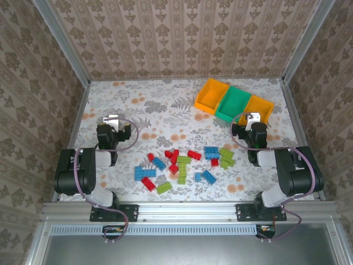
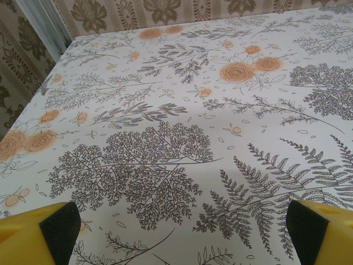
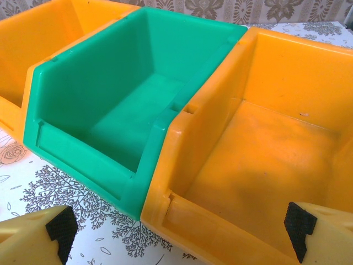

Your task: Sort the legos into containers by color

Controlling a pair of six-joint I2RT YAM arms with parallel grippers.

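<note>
Both jaws wide apart, legos (image 1: 182, 163) scattered on table (image 1: 138, 105), containers (image 1: 233, 103) far right

Bright, soft, even light in all three views.
We see gentle shadows inside the glossy green plastic bin (image 3: 127, 110) and the orange-yellow plastic bin (image 3: 265, 160), with a faint sheen on their walls; the floral-printed white table (image 2: 182, 110) looks sharp.

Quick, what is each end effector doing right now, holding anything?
Left end effector: open, holding nothing.
Right end effector: open, holding nothing.
</note>
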